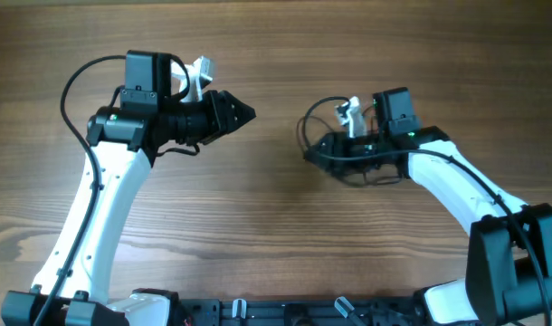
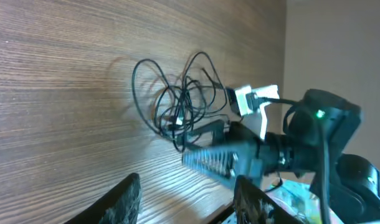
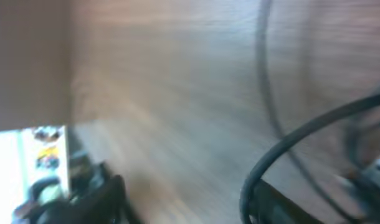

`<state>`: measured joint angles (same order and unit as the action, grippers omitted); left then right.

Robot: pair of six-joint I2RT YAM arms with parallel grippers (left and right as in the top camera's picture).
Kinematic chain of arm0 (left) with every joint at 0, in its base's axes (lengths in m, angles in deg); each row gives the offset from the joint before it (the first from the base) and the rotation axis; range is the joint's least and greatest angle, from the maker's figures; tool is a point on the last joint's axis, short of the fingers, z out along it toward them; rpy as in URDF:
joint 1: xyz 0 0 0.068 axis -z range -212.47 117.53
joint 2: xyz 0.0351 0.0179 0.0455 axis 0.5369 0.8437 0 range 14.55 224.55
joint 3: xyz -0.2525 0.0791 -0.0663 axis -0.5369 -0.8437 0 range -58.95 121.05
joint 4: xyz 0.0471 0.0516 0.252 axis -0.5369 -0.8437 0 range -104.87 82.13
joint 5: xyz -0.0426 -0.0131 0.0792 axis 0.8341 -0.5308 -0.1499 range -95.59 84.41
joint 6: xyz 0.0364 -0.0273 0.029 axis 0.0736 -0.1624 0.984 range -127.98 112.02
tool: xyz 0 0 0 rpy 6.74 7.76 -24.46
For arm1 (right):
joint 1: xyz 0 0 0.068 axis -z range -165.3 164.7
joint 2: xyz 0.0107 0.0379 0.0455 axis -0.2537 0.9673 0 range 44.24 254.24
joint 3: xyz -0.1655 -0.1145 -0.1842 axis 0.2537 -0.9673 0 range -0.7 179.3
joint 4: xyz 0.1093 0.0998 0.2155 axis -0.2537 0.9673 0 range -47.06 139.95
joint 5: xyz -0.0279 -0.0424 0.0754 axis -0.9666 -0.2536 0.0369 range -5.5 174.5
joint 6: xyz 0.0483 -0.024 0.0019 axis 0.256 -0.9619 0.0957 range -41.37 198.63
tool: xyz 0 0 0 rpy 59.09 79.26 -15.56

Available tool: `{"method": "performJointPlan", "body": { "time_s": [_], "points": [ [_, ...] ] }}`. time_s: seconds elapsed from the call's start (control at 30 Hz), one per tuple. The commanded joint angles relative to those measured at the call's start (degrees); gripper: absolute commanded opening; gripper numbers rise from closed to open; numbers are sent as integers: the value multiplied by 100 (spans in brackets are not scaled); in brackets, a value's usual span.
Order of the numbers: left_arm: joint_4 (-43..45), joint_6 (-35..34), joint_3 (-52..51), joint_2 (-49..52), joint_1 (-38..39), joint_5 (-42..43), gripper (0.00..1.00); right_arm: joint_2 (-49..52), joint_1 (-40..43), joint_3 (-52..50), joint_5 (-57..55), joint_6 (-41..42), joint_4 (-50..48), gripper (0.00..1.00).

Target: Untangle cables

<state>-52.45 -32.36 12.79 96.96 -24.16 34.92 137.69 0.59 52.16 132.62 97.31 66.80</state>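
The left gripper [image 1: 244, 114], left of centre overhead, is seen released. The right gripper [image 1: 312, 152] is open; thin black knotted cables [image 2: 177, 106] are looped at its tip, right of centre, on the brown wooden table [image 1: 276, 235]. A coloured label [image 3: 47, 152] is blurred past reading.

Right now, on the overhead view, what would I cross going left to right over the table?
Left arm's white link → left end effector → bare table → cables → right arm's white link.
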Motion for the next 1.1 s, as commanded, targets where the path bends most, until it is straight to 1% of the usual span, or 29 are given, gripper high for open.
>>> {"method": "performJointPlan", "body": {
  "time_s": [0.0, 0.07, 0.1, 0.13, 0.17, 0.23, 0.27, 0.33, 0.37, 0.43, 0.47, 0.5, 0.53, 0.63, 0.7, 0.73, 0.77, 0.87, 0.93, 1.0, 1.07],
  "points": [
    [26, -13, 92, 55, 188, -328, 49, 28, -404, 15, 411, -83, -26, 100],
    [87, -55, 90, 55, 278, -492, 48, 13, -363, 68, -354, 295, 74, 100],
    [136, -55, 90, 55, 332, -603, 51, -20, -293, 127, -625, 396, 175, 100],
    [197, -55, 90, 55, 413, -675, 58, -118, -195, 219, -660, 356, 282, 100],
    [247, -55, 90, 55, 474, -675, 63, -236, -129, 319, -660, 278, 389, 100],
    [358, -55, 90, 55, 595, -675, 64, -496, -44, 529, -748, 61, 601, 100],
    [424, -55, 90, 59, 673, -678, 64, -728, 7, 691, -1139, 52, 780, 100],
    [664, -79, 90, 138, 988, -726, 64, -1294, 101, 944, -2435, 44, 1193, 100],
    [671, -256, 90, 197, 1123, -957, 66, -1582, 146, 997, -3115, 61, 1349, 100],
    [669, -490, 87, 398, 1401, -1508, 66, -2103, 221, 1003, -4301, 87, 1541, 100],
    [691, -531, 87, 522, 1539, -1681, 67, -2332, 260, 1003, -4736, 127, 1602, 100],
    [717, -605, 85, 654, 1655, -1803, 68, -2511, 295, 1003, -4937, 201, 1646, 100],
    [811, -660, 85, 885, 1836, -1895, 69, -2767, 352, 1003, -5003, 256, 1670, 100],
    [1189, -682, 87, 1530, 2249, -1899, 67, -3152, 387, 1003, -4986, 251, 1668, 100],
    [1360, -750, 85, 1982, 2461, -1945, 59, -3230, 387, 1003, -4986, 251, 1700, 100],
    [1373, -828, 87, 2194, 2538, -2031, 53, -3213, 385, 1003, -4983, 256, 1751, 100],
    [1357, -892, 85, 2374, 2586, -2057, 50, -3182, 385, 1003, -4983, 256, 1808, 100],
    [1344, -1137, 87, 2638, 2636, -2068, 48, -3049, 385, 1003, -4981, 365, 1965, 100],
    [1373, -1213, 85, 2728, 2686, -2068, 42, -2922, 385, 1003, -4953, 444, 1996, 100],
    [1373, -1211, 85, 2745, 2750, -2074, 42, -2833, 385, 1003, -4863, 444, 1996, 100],
    [1375, -1213, 85, 2765, 2852, -2341, 42, -2715, 385, 1003, -4594, 444, 1991, 100]
  ]
}}
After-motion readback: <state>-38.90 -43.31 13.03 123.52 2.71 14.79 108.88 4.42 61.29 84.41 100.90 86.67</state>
